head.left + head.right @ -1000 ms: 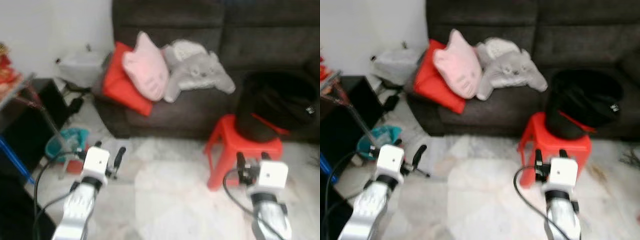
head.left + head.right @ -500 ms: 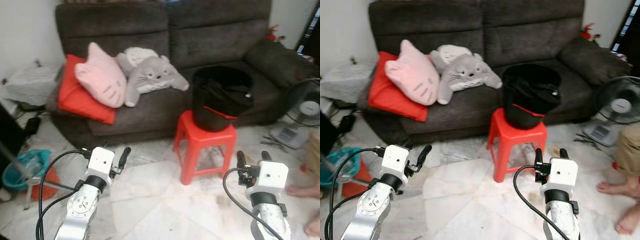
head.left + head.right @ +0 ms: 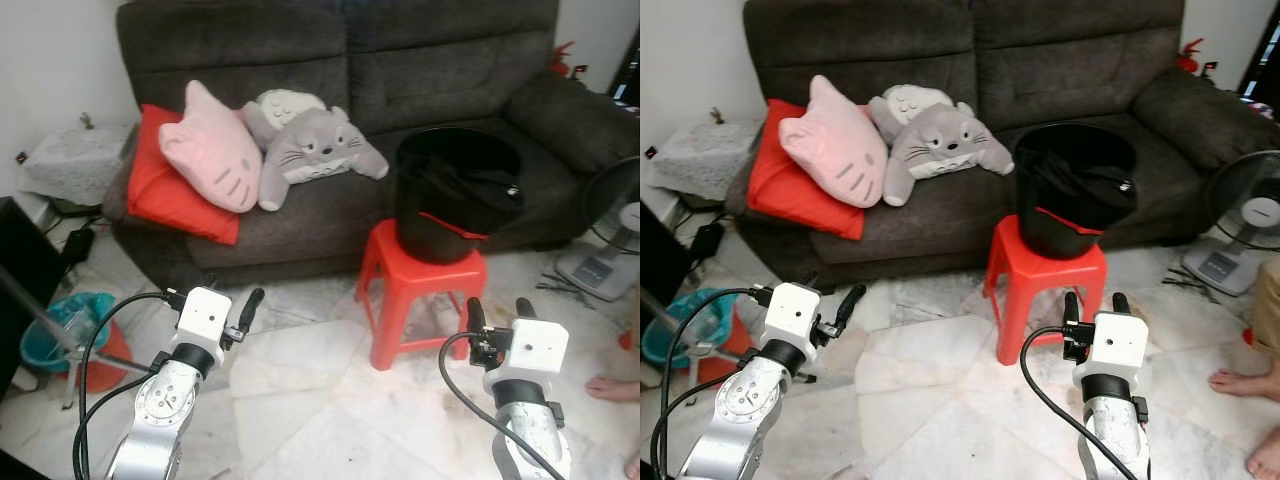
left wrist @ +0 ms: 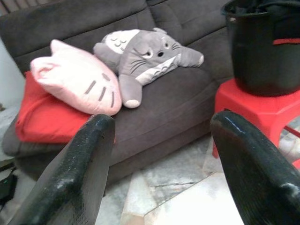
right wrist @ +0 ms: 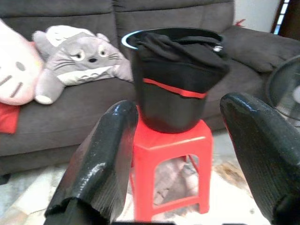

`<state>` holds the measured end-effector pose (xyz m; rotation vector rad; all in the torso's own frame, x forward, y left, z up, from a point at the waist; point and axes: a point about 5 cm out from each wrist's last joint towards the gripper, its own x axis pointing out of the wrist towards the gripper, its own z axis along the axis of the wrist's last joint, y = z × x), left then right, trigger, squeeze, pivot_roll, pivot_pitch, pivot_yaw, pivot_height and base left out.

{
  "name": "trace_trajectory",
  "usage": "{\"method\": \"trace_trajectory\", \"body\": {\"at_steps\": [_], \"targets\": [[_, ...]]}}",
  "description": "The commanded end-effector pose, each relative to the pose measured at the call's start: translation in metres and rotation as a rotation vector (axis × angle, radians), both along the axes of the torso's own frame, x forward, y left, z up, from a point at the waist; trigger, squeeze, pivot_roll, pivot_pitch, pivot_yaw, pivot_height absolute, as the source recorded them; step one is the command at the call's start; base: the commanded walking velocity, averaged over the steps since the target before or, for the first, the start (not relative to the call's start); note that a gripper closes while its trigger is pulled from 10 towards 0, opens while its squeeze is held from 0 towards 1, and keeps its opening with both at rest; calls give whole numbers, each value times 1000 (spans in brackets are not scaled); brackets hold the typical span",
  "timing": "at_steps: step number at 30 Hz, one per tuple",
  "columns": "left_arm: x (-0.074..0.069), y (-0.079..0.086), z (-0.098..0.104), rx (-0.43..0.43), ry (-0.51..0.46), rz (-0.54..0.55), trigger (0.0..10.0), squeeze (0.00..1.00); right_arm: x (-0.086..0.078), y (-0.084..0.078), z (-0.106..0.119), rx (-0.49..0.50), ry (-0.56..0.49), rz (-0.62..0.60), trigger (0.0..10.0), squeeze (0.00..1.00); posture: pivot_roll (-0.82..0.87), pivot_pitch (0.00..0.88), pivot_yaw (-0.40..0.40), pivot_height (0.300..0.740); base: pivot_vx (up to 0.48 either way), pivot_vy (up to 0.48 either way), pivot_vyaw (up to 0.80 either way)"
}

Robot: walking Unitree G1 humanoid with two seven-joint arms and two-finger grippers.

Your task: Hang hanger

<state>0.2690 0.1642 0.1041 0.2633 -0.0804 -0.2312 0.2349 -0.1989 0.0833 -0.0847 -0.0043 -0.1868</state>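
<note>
Facing a dark sofa [image 3: 400,70]; both arms raised low over the tiled floor [image 3: 300,400]. Left gripper [image 3: 232,312] spread, empty, touching nothing. Right gripper [image 3: 495,312] spread, empty. Red stool [image 3: 425,290] stands on floor just before sofa's front edge, black bucket [image 3: 455,205] on its top with dark cloth inside, contents hard to make out; no hanger can be picked out. Pink cushion [image 3: 212,150], red cushion [image 3: 170,190] and grey plush [image 3: 315,145] at sofa's left end. Fan [image 3: 612,230] cut off at right; a person's foot [image 3: 612,388] on floor at right edge.

Left wrist: fingers [image 4: 79,173] wide apart, nothing between, sofa beyond.

Right wrist: fingers [image 5: 103,159] wide apart, empty, bucket on stool beyond.
</note>
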Motion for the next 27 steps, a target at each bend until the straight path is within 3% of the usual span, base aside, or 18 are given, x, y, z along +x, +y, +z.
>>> {"method": "trace_trajectory", "body": {"at_steps": [1, 27], "targets": [[0, 6, -2, 19, 18, 17, 10000, 0, 2, 4, -1, 1, 1, 13, 10000, 0, -5, 0, 82, 740, 0, 0, 0], [-2, 1, -4, 5, 18, 19, 10000, 0, 3, 2, 2, 5, -14, 19, 10000, 0, -9, 0, 65, 740, 0, -92, 0]]}}
